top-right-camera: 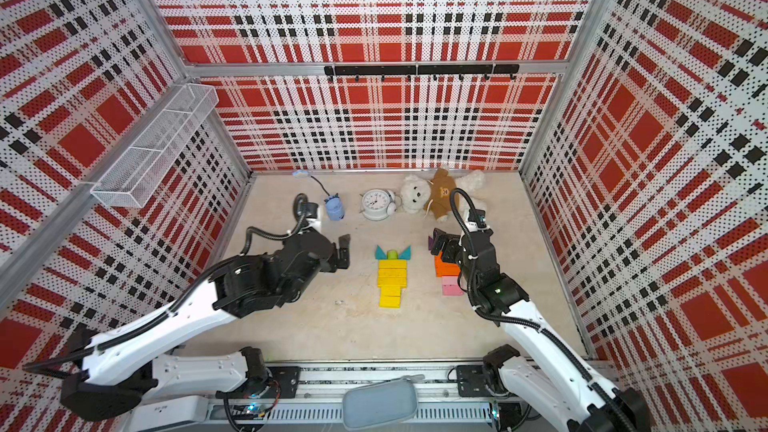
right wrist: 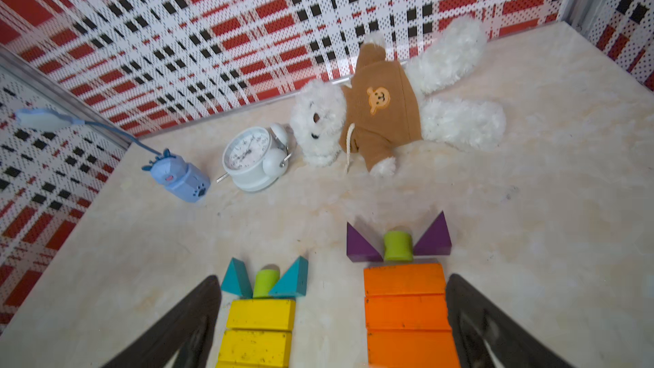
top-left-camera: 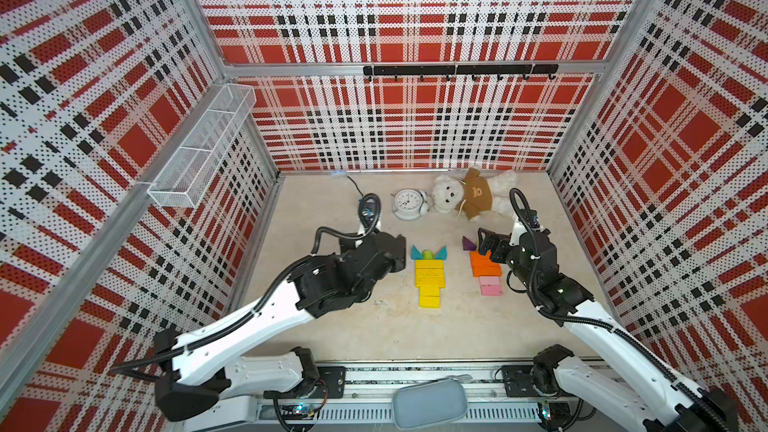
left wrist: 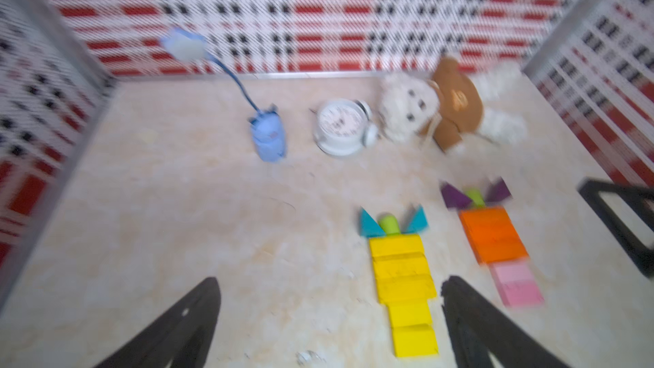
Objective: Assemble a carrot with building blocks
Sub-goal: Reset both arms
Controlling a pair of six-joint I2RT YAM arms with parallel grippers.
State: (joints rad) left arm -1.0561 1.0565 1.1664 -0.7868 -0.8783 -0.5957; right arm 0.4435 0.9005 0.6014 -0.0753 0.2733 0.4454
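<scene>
Right wrist view: the black right gripper hangs with jaws spread wide and empty above the orange wooden bars. Two purple wooden triangles flank a lime-green rounded stub at the bars' far end. Pink wooden bars close the row toward the front edge of the beige marbled table. Nearby, mid-table, lie yellow wooden bars topped by teal wooden triangles. The black left gripper, also wide open and empty, sits left of them.
</scene>
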